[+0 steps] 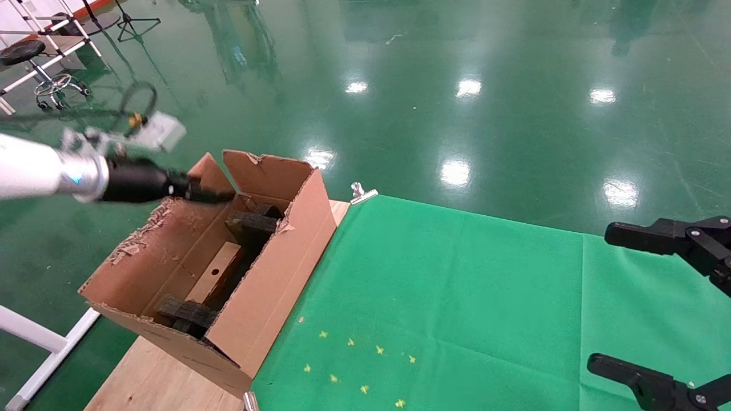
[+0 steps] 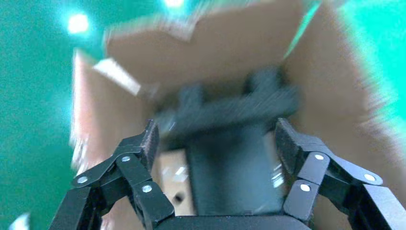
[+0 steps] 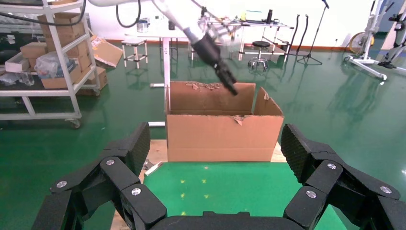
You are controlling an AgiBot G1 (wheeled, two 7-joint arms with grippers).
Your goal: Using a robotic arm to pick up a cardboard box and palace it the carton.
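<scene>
The carton [image 1: 274, 279] stands open at the table's left end, with torn flaps and dark foam pieces [image 1: 251, 224] inside. The small cardboard box [image 1: 214, 277], its round hole facing up, lies in the carton between the foam pieces. It also shows in the left wrist view [image 2: 172, 184]. The white robotic arm [image 1: 28, 165] reaches in from the left. My left gripper [image 1: 220, 196] hovers over the carton's far end, open and empty [image 2: 215, 139]. My right gripper [image 1: 608, 299] is open and empty over the cloth at the far right [image 3: 215, 143].
A green cloth [image 1: 457, 297] covers the wooden table [image 1: 154, 377], held by a metal clip [image 1: 362, 194] and marked with small yellow marks [image 1: 354, 365]. Shiny green floor lies beyond. The right wrist view shows a shelf rack with boxes [image 3: 52, 57] behind the carton [image 3: 222, 136].
</scene>
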